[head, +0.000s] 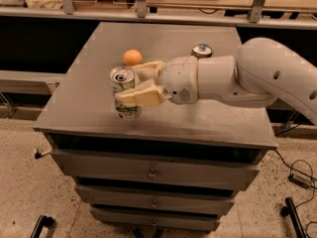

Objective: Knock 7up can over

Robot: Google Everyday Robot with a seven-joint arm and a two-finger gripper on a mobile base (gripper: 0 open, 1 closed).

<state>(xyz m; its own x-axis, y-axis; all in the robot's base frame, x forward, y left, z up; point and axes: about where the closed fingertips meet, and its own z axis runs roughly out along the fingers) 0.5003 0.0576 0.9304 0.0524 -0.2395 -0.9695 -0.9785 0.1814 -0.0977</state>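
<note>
An orange (132, 57) lies on the grey drawer cabinet (208, 125), just beyond the gripper (129, 85) at the top's left. A silver-topped can (202, 50) stands upright to the orange's right. A black cable (297, 178) trails over the speckled floor (29, 192) at right.
</note>
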